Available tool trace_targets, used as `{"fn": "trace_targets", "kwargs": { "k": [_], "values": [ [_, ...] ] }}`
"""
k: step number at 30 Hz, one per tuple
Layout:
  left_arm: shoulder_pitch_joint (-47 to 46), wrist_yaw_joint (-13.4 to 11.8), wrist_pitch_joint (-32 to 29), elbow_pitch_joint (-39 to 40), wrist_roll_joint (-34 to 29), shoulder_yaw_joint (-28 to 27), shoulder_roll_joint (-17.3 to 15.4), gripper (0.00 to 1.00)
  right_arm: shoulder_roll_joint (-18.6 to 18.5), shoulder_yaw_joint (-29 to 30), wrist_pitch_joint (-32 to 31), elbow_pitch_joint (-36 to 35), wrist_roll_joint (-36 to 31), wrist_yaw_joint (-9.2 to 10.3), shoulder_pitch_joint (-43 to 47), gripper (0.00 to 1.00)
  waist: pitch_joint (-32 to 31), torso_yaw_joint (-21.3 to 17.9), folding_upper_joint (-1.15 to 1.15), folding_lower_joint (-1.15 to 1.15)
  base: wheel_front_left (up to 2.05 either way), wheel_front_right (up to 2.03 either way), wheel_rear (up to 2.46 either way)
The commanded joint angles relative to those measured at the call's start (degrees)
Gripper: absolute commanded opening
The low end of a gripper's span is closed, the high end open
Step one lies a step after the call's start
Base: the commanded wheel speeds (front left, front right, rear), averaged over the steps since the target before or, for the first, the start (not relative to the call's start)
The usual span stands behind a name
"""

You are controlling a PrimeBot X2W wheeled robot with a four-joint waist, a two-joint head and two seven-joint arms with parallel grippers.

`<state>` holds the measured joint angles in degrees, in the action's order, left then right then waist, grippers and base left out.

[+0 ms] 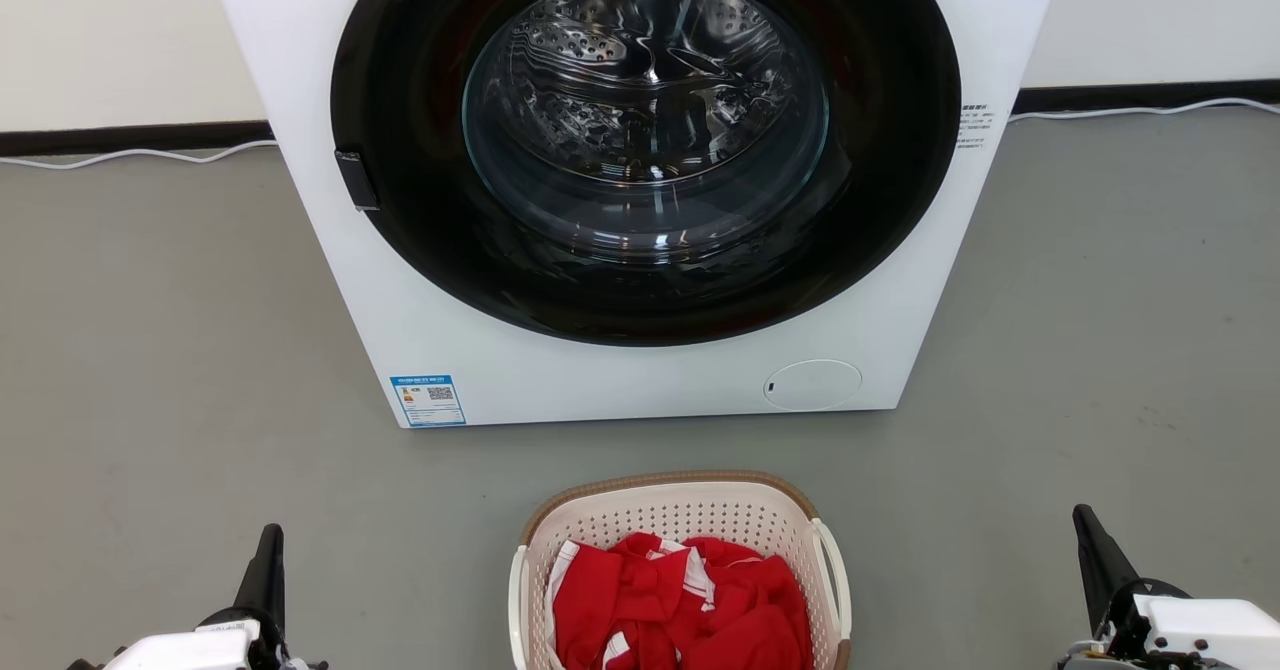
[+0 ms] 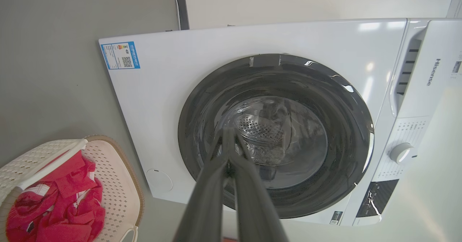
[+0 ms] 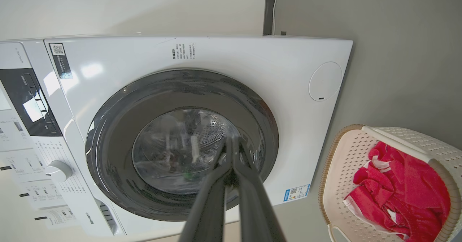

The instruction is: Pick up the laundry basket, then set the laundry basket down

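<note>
Laundry basket (image 1: 680,512) sits at bottom centre of your head view, red clothing (image 1: 680,605) inside, below the washing machine (image 1: 640,390). Your left gripper (image 1: 270,540) and right gripper (image 1: 1086,525) flank it in the lower corners, both clenched on nothing.

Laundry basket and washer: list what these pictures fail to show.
- Head view: laundry basket, near end cut off by the bottom edge.
- Its floor: hidden under red clothes, all views.
- Head view: blue label print too small.
- Left wrist view: fingers cover part of door glass.
</note>
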<state>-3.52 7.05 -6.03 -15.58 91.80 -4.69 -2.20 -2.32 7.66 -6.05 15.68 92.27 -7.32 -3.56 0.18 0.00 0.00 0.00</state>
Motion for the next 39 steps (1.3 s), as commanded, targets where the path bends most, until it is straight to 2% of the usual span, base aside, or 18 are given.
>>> {"fn": "trace_targets", "kwargs": {
  "k": [1, 39],
  "values": [
    [-2.67, 0.44, -0.48, 1.55, 0.35, -1.85, -0.67, 0.00, -0.56, -1.08, -0.49, -1.66, -0.16, -0.17, -2.63, 0.00, 0.00, 0.00, 0.00, 0.00, 0.00, 0.00, 0.00],
    [-2.66, 0.44, -0.47, 1.55, 0.36, -1.84, -0.67, 0.00, -0.56, -1.08, -0.49, -1.66, -0.16, -0.17, -2.63, 0.00, 0.00, 0.00, 0.00, 0.00, 0.00, 0.00, 0.00]
  ]
}}
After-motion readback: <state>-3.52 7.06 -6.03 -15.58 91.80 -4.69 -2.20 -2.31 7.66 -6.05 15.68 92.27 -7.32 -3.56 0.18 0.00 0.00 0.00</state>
